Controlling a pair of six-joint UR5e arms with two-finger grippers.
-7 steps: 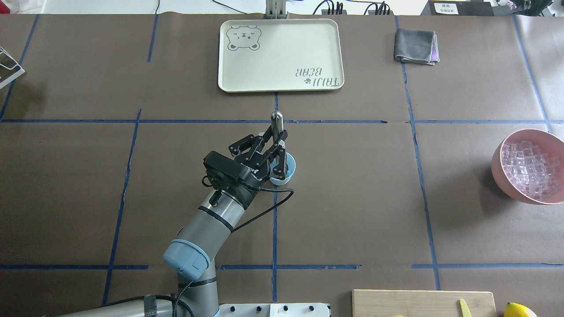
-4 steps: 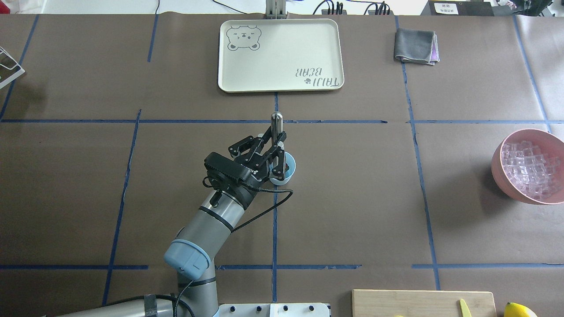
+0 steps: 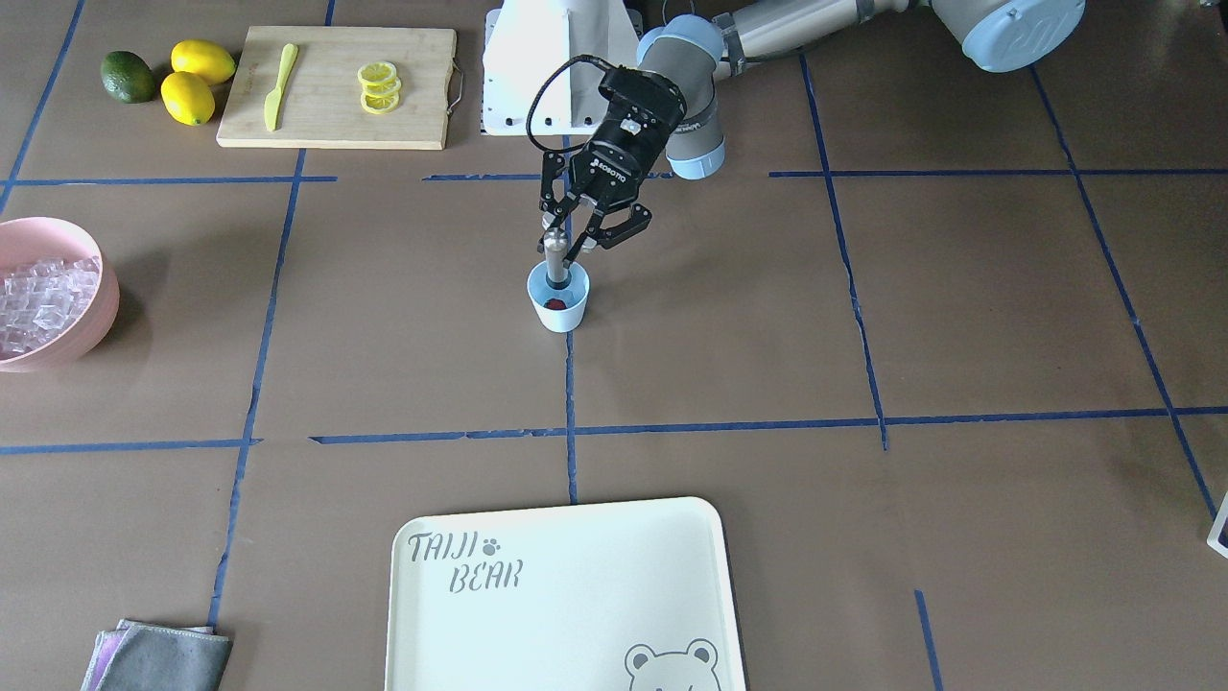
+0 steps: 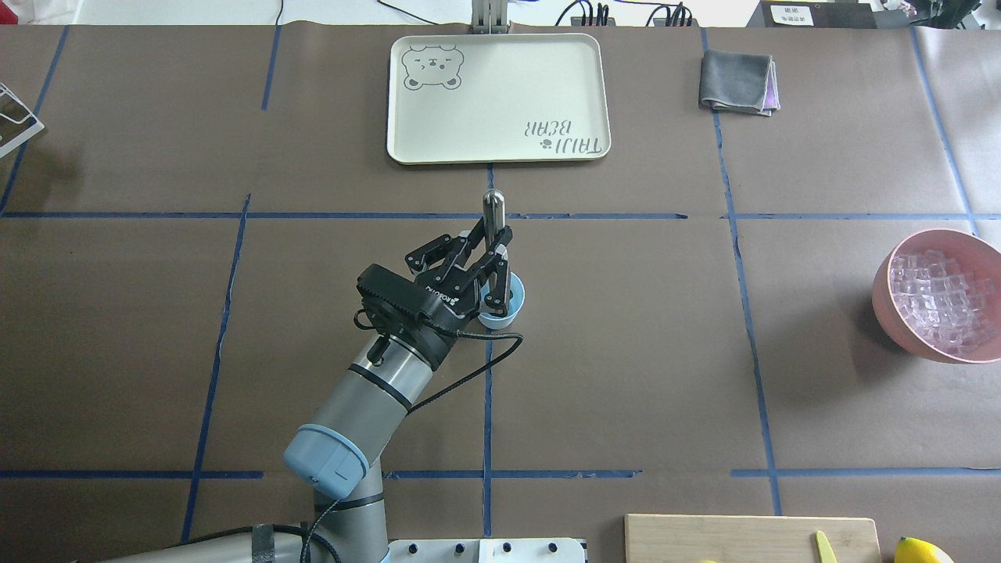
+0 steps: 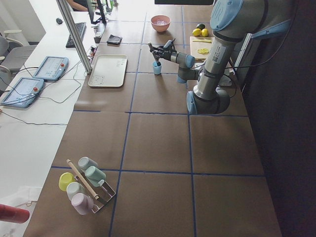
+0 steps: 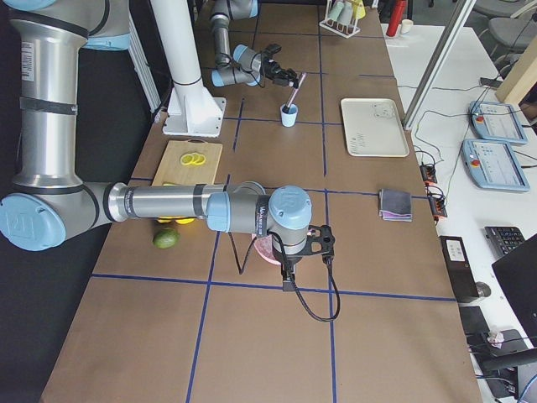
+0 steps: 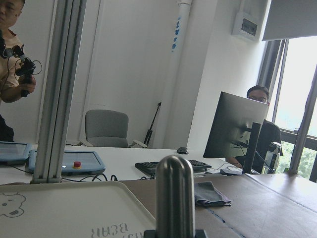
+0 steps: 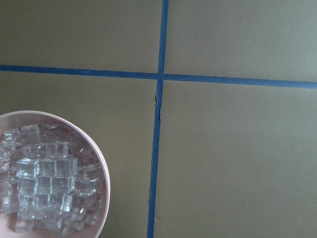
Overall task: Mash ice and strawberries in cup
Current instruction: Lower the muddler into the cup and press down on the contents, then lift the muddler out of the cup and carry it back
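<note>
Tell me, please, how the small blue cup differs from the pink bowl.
The cup is small and pale blue; the pink bowl is far wider. The cup shows a red strawberry and the metal muddler held by the left gripper; the pink bowl is heaped with ice. The cup stands mid-table; the pink bowl sits far to the robot's right. Both stand upright, open-topped.

The cup (image 4: 510, 305) stands mid-table, tray (image 4: 500, 86) beyond it, bowl (image 4: 885, 301) of ice (image 4: 938, 301) far to its right.

The cup (image 4: 510, 306) and tray (image 4: 500, 86) were shared by four distant exterior views, taken steeply from opposite long sides of the table (image 4: 626, 352) and obliquely from its ends; wrist views were set close.
</note>
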